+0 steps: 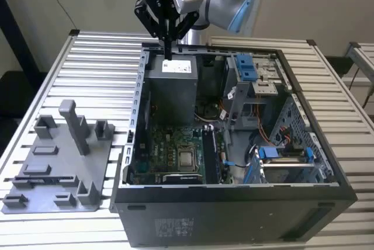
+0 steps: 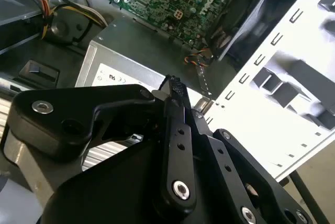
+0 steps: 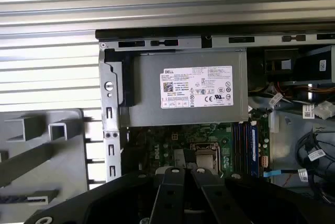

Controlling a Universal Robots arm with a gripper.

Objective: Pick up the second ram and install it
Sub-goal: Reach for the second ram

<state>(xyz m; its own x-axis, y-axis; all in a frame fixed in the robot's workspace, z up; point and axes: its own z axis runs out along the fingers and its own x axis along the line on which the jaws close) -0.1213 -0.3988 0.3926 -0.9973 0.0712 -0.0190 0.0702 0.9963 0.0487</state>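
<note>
**Exterior view.** An open computer case (image 1: 234, 209) lies on its side on a slatted metal counter (image 1: 99, 69). The arm's hand (image 1: 168, 45) hangs at the upper middle of the frame, above the rear edge of the case and over the grey power supply (image 1: 170, 89). Its black fingers are closed tip to tip. At the exterior view's left, just beside the case, sits a grey holder tray (image 1: 64, 168) with upright posts. Inside the case, the green motherboard (image 1: 166, 145) lies below the power supply in the frame, with the square processor socket (image 1: 187, 158) near its lower edge.

**First wrist view.** The power supply carries a white label (image 3: 196, 88) of dense black print, a code block and rows of small certification marks. On the motherboard, dark blue sticks stand on edge in the memory slots beside the processor socket. The second ram (image 3: 254, 145) is probably the dark stick in the grey holder tray at the left, though the angle is too oblique to be sure. It is well apart from the hand.

**Second wrist view.** The fingers meet above the power supply, the pads pressed together.
</note>
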